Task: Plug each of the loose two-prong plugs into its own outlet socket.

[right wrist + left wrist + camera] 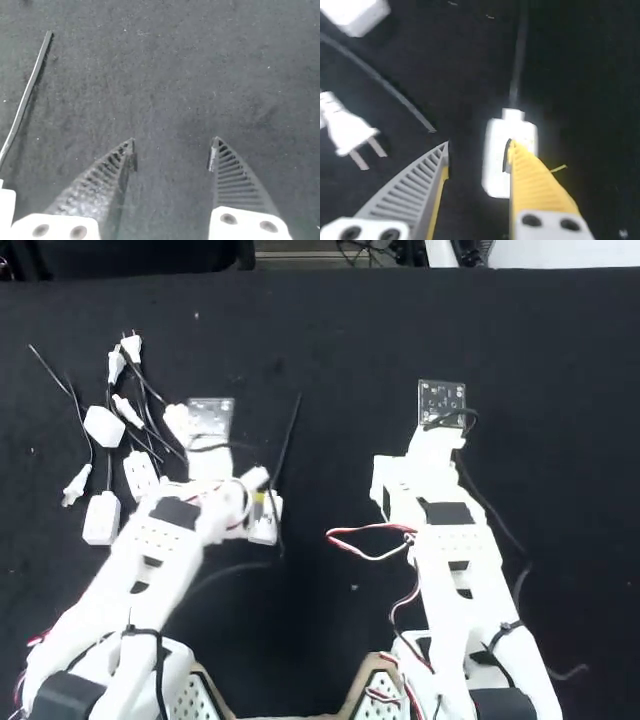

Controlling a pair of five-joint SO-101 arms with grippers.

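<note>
Black bench (500, 340) carried everything. Over it the left jaws stood apart, with a white socket (495, 150) lying just inside the yellow finger (535, 185) and its cord (519, 60) running away ahead. One loose plug (345, 132) lay outside the grey finger (415, 185). Meanwhile the right jaws stood apart over bare cloth, a wire (25, 100) off to one side.

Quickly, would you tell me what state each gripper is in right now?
Left gripper: open, holding nothing, one finger over a white block.
Right gripper: open, holding nothing, above the table.
</note>
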